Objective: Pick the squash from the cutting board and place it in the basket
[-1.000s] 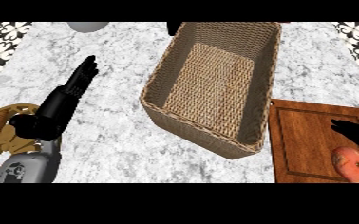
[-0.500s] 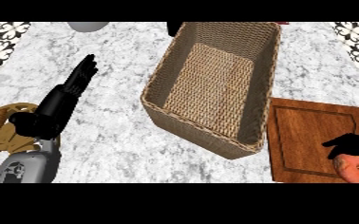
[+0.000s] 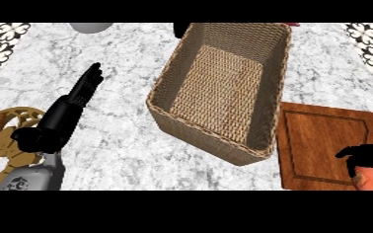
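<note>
At the lower right edge of the frame, the squash (image 3: 362,180) lies on the board (image 3: 313,148). The right hand (image 3: 357,153) is directly above it with curled fingers, seemingly touching; whether it grips is unclear. The basket (image 3: 166,86) stands in the centre. The left hand (image 3: 69,106) rests open at the left over the surface (image 3: 124,54).

surface: white-grey marbled tabletop (image 3: 138,54), fills the view
corners: black-and-white patterned patches top left (image 3: 11,32) and top right (image 3: 360,29)
top edge: grey rounded object (image 3: 89,26), partly cut off
</note>
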Robot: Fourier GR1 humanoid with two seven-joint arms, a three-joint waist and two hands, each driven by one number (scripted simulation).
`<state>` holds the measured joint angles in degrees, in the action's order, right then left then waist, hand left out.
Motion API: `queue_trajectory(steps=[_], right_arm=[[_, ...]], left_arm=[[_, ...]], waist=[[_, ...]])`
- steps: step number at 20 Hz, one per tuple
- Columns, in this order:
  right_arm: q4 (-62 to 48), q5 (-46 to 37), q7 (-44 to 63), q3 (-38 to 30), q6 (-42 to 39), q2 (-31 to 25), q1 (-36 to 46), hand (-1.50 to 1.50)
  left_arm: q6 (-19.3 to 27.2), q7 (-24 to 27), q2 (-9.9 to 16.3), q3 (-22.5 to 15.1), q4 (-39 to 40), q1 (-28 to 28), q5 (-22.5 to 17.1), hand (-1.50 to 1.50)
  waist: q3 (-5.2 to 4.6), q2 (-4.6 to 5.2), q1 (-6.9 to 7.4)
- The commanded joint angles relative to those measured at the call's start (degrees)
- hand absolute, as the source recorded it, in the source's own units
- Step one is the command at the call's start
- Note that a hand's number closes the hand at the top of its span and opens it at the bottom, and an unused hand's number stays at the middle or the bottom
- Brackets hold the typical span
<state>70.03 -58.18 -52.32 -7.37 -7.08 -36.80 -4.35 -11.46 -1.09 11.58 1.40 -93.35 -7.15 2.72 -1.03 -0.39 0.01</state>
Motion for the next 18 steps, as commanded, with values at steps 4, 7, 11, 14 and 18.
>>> queue_trajectory(steps=[4, 7, 11, 14, 18], right_arm=[[11.69, -4.76, 21.11, 7.02, 0.4, 18.49, -1.02, 1.5], [11.96, -6.51, 26.32, 7.25, 0.06, 22.57, -2.1, 1.5], [15.21, -10.38, 33.68, 10.56, 0.31, 30.63, -1.91, 1.5], [16.23, -10.83, 35.87, 11.5, -0.17, 35.87, -1.58, 1.5], [21.69, -5.67, 38.08, 13.31, 0.75, 36.15, -0.48, 1.5]], left_arm=[[0.38, -0.51, -0.26, 0.54, 1.58, -1.53, 0.07, 0.0], [0.12, -0.66, 0.96, 1.29, 1.28, -1.01, 0.23, 0.0], [0.08, -0.5, 0.62, 1.0, 1.35, -1.38, 0.17, 0.0], [0.04, -0.66, 0.22, 0.79, 1.3, -1.37, -0.11, 0.0], [0.38, -0.73, 0.05, 1.23, 1.7, -1.07, -0.29, 0.0]], waist=[[0.59, -0.02, -0.85], [0.38, -0.4, -0.99], [0.68, -0.31, -0.93], [0.96, -0.42, -0.9], [1.46, -1.19, -1.28]])
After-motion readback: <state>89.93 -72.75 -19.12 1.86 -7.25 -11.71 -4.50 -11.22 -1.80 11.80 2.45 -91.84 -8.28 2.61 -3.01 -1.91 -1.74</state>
